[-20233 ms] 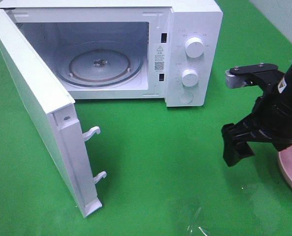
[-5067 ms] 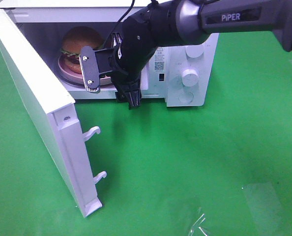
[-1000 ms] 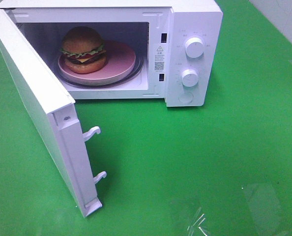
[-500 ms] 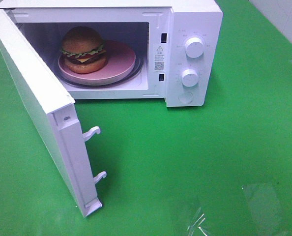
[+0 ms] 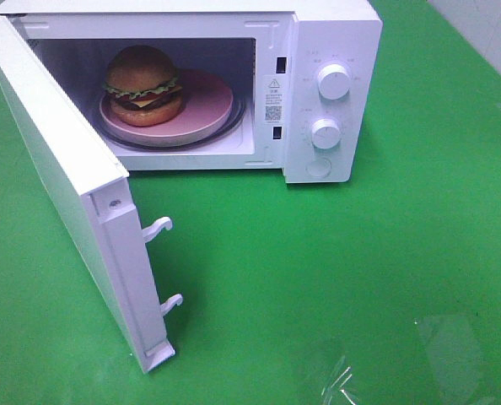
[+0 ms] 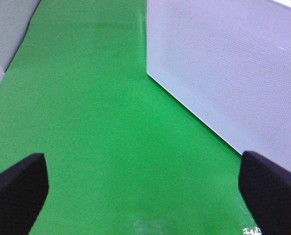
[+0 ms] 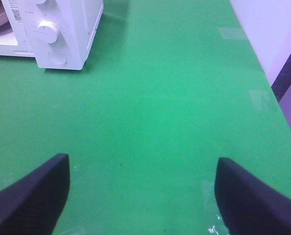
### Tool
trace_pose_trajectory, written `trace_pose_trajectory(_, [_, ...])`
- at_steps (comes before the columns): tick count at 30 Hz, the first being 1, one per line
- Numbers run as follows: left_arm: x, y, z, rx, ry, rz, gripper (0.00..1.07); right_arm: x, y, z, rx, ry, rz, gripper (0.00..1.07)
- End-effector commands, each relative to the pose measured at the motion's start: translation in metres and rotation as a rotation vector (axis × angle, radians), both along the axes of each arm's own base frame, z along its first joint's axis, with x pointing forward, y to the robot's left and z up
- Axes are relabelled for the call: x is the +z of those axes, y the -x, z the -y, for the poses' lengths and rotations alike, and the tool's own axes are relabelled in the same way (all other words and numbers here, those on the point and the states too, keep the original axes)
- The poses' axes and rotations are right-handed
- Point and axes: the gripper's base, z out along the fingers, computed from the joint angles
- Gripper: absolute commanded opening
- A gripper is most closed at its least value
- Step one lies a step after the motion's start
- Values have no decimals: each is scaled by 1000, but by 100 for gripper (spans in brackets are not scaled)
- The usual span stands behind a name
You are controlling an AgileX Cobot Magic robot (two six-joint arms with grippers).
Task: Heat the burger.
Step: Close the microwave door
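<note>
**Left gripper** (image 6: 145,196): jaws spread wide and empty over the green mat (image 6: 86,122). The open microwave door (image 6: 233,73) stands ahead of it, apart.

**The burger** (image 5: 143,84): it sits upright inside the microwave (image 5: 335,34), well apart from both grippers. Its bun dome faces up, its stacking axis is vertical and its layers are level. It rests on the door-side part of the pink plate (image 5: 208,105).

**Right gripper** (image 7: 141,196): jaws apart, grasping nothing. The control panel (image 7: 67,29) lies well ahead.

The left hand (image 6: 145,196) and right hand (image 7: 140,196) are cropped to fingertips; the control panel (image 5: 356,160) lettering is illegibly small.
</note>
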Motion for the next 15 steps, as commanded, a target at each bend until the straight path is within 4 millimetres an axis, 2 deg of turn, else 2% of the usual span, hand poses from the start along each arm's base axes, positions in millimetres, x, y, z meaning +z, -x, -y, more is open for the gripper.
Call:
trace_pose_trajectory(1, [1,2,1,-2,4,33,98,-1,3,0,2,9,28,76])
trace_pose_trajectory(15, [1,2,1,-2,6,33,98,-1,3,0,2,9,28,76])
